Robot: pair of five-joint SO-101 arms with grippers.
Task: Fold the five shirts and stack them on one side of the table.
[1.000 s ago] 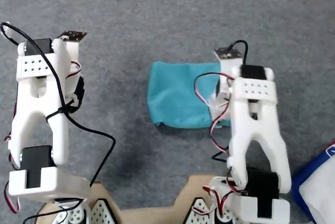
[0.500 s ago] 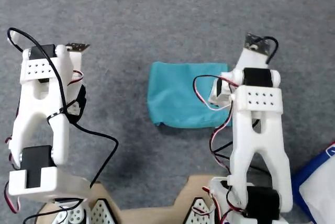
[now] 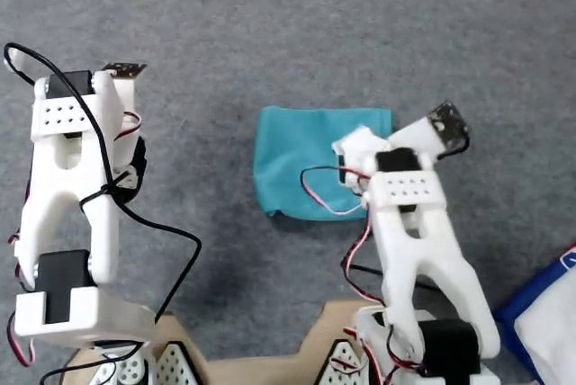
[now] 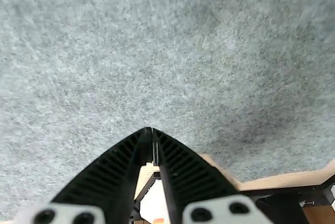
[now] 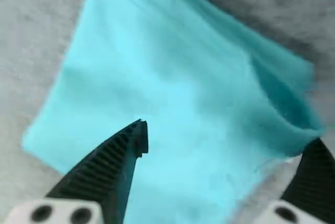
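Observation:
A teal shirt (image 3: 306, 165), folded into a rectangle, lies on the grey carpeted table (image 3: 270, 34) near its middle. My right arm (image 3: 405, 189) stands over the shirt's right edge. In the right wrist view my right gripper (image 5: 225, 150) is open just above the teal shirt (image 5: 172, 93), one finger over the cloth and the other past its raised, rumpled edge. My left arm (image 3: 72, 151) is at the table's left side, well away from the shirt. My left gripper (image 4: 148, 131) is shut on nothing above bare carpet.
A blue and white piece of cloth (image 3: 544, 313) pokes in at the front right corner. A wooden board (image 3: 261, 362) carrying the arm bases runs along the front edge. Open carpet lies behind and to the left of the shirt.
My right arm has swung from the shirt's right side, first farther back, then down and left over the cloth with its wrist turned. The left arm has barely shifted.

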